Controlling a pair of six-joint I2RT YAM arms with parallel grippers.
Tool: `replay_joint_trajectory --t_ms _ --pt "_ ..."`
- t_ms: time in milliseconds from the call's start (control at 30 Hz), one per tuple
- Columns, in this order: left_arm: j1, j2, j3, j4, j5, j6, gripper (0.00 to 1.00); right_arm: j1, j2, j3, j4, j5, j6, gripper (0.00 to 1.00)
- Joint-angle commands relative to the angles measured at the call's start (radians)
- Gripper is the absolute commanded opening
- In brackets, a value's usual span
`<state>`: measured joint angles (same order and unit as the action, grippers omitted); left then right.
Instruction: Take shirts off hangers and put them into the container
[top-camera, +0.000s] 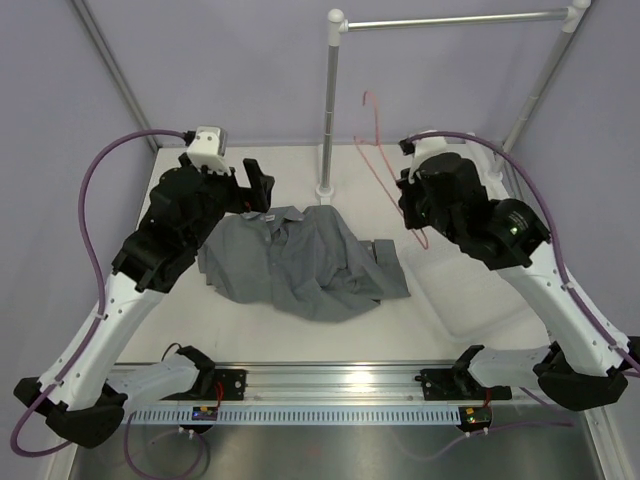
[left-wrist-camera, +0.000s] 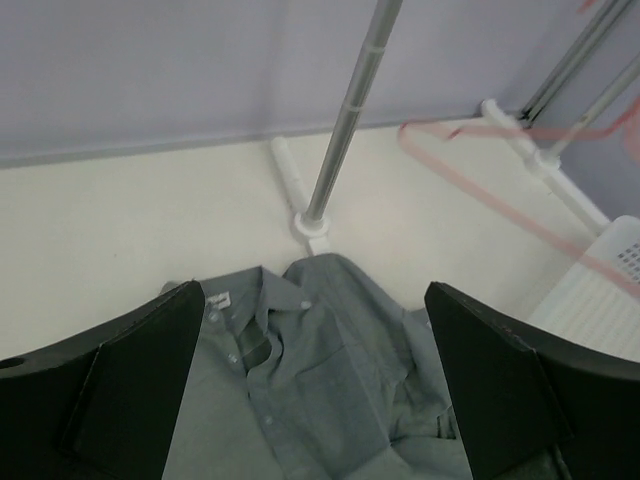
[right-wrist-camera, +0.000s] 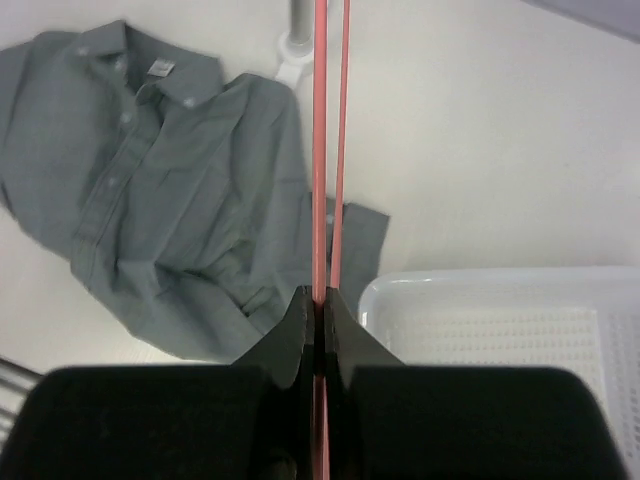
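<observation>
Top view: the left pincer (top-camera: 250, 190), jaws wide apart, hangs beside the collar of a crumpled grey-green button-up cloth shirt (top-camera: 300, 262) lying on the white tabletop (top-camera: 250, 325). Left wrist: the shirt lies under its spread fingers (left-wrist-camera: 120, 380). Right wrist: the right pincer (right-wrist-camera: 320, 297) clamps a thin pink wire hanger (right-wrist-camera: 320, 150), white perforated plastic basket (right-wrist-camera: 500, 320) just right, shirt left.

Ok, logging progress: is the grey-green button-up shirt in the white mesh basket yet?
Out. The grey-green button-up shirt lies crumpled on the table beside the white mesh basket; the basket's visible part holds nothing.
</observation>
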<state>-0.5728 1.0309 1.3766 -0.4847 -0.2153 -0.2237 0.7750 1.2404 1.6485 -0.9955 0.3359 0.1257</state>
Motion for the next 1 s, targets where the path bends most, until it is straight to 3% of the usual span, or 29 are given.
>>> replay_joint_trajectory --t_ms 0,133,467,667,967 --pt "0.019 -0.026 -0.083 -0.041 -0.053 -0.029 0.99 -0.058 -0.010 0.138 -0.025 0.169 -0.038 0.00" --pt "0.039 -0.071 -0.188 -0.057 -0.059 -0.051 0.99 -0.129 0.043 0.237 0.024 0.207 -0.084 0.00" --pt "0.045 -0.199 -0.332 -0.126 -0.067 -0.112 0.99 -0.247 0.229 0.318 0.354 0.155 -0.120 0.00" --pt "0.045 -0.238 -0.356 -0.155 -0.058 -0.132 0.99 -0.272 0.347 0.366 0.416 0.129 -0.120 0.00" --pt "0.045 -0.249 -0.372 -0.169 -0.050 -0.128 0.99 -0.286 0.367 0.295 0.439 0.098 -0.084 0.00"
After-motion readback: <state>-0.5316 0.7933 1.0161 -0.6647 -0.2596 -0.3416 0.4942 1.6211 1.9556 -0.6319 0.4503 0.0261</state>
